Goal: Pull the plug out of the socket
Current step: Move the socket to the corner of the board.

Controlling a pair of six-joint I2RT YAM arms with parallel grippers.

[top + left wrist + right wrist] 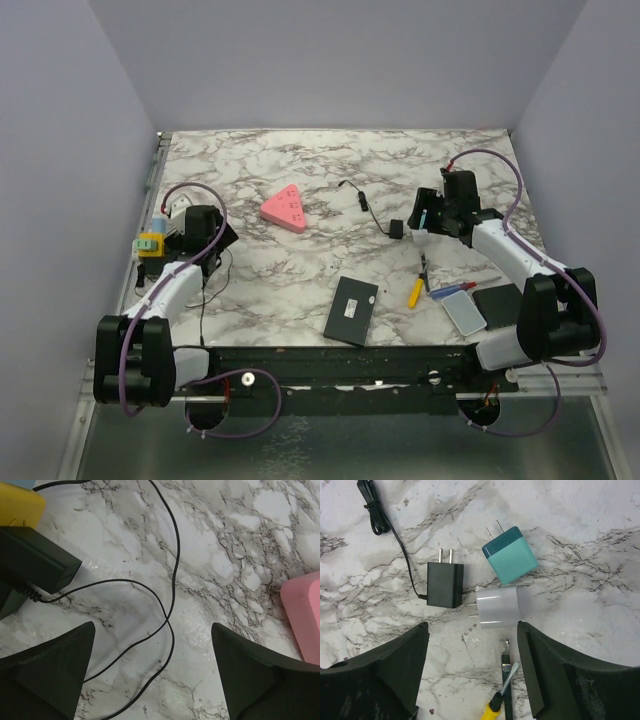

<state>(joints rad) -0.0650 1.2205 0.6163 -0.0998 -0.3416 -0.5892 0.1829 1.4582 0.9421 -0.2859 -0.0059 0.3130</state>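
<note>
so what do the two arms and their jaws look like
Both match: the left arm and right arm have white links between chunky black joints. A purple cable loops along each. The jaws are plain matte black wedges, no markings visible.

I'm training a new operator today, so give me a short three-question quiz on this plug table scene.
1. True or false: the left tool is clamped on the black cable.
2. Which plug lies closest to the gap between the right tool fingers? A black, B teal, C white.
3. Fill in: the right wrist view shows ___ loose plugs.
Key: 1 false, it stands open; 2 C, the white plug; 3 three.
</note>
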